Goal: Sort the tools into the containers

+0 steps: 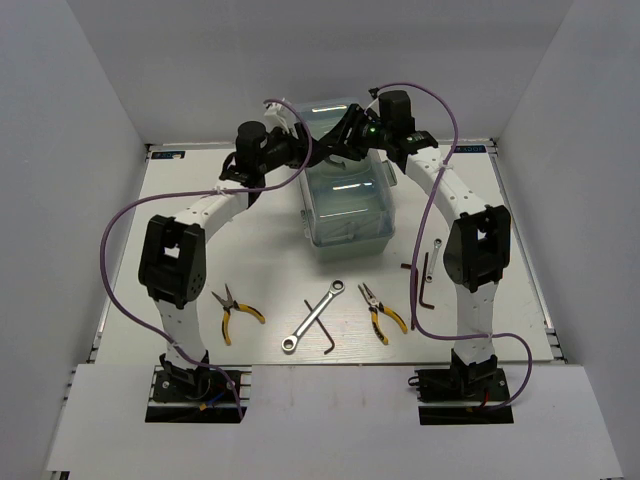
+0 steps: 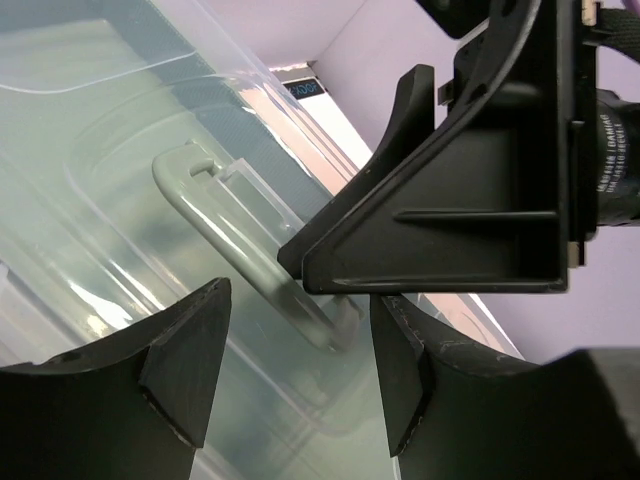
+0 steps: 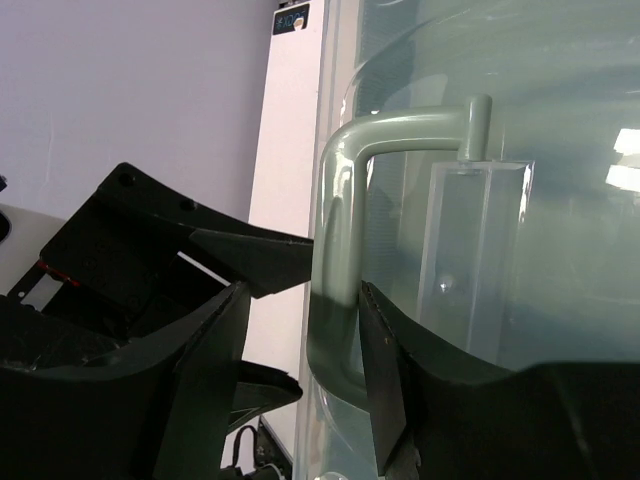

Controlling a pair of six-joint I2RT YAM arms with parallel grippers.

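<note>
Left end effector [image 2: 298, 340] and right end effector [image 3: 305, 340], both open astride lid handle [image 3: 340, 220]; toolbox [image 1: 348, 215] at desk [image 1: 250, 250] 12 o'clock, tools [image 1: 316, 316] loose toward 6 o'clock.

I am picking out very little that reads. In the right wrist view I am seeing a small dark label [image 3: 290, 18] on the far edge of the white table [image 3: 285, 150]; its pale characters are blurring past reading. From the left wrist, a dark label [image 2: 300, 88] beyond the toolbox [image 2: 120, 200] is showing only a row of smeared marks, and white lettering on the other arm's round motor housing is staying illegible. Overhead, two blue strips [image 1: 172, 154] [image 1: 470, 148] at the table's far corners are too small to read.
</note>
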